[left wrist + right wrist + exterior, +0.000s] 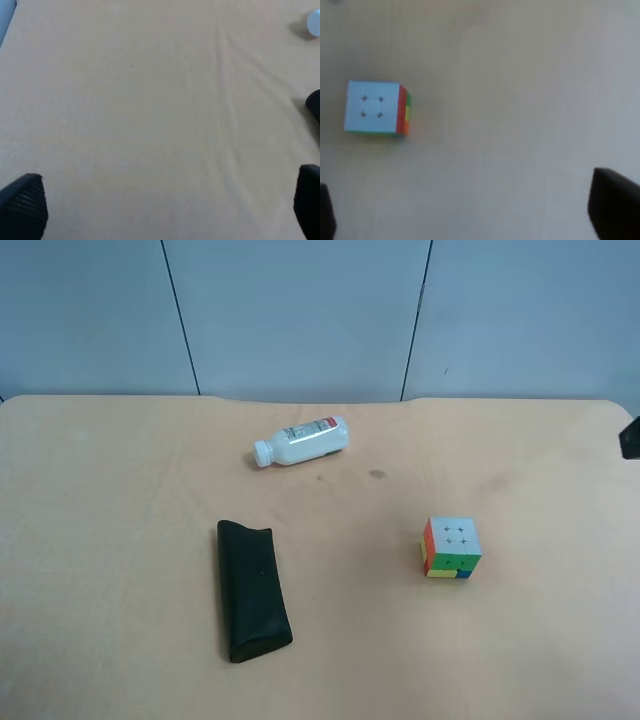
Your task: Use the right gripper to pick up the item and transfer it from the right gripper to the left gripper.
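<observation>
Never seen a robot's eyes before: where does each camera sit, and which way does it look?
Exterior high: mounted above, looking down on the table with bottle, pouch, cube; only a black part of the robot at its right edge.
Right wrist: on the arm, looking down past the open right pincer at the cube.
Left wrist: likewise, past the open left pincer at mostly bare table.
Shared: exterior high and right wrist both show the cube.

We can read no text: the label on the white bottle, lying beyond the black pouch, is too blurred.
</observation>
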Controlling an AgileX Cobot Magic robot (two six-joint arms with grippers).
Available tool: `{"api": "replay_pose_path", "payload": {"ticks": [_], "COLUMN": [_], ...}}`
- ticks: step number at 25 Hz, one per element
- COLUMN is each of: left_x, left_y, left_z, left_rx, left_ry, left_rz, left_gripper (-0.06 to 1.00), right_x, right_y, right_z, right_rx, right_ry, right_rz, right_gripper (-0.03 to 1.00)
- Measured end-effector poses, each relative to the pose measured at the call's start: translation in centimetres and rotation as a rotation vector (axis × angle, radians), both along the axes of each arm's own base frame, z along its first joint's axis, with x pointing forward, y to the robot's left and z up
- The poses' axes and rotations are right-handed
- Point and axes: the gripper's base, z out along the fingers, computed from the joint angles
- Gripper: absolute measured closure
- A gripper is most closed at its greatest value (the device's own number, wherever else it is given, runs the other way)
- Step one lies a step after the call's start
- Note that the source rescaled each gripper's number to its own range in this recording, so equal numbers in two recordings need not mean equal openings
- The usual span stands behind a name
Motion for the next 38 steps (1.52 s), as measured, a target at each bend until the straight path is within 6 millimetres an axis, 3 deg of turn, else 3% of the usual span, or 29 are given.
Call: {"api": "replay_pose_path", "payload": {"ticks": [11,18,32,38], "left_x": [0.0,0.0,0.0,0.0], "left_y": [0.0,0.0,0.0,0.0], "left_z": [0.0,0.0,0.0,0.0], "left_rx": [0.000,0.000,0.000,0.000], "left_ry": [0.000,0.000,0.000,0.000], "left_rz": [0.000,0.000,0.000,0.000], "left_gripper": [-0.06,-0.06,-0.06,-0.06], "right_x": [7.2,10.4,14.4,14.6], "right_y": [4.8,6.4,8.0,8.3], "right_z": [-2.8,-6.6,-13.3,-15.6], "right_rx": [-0.012,-0.002,0.005,0.020], "right_ry": [0.293,0.444,0.524,0.532], "right_rz": [0.064,0.044,0.043,0.068], "right_gripper": [-0.03,-0.03,-0.03,-0.03]}}
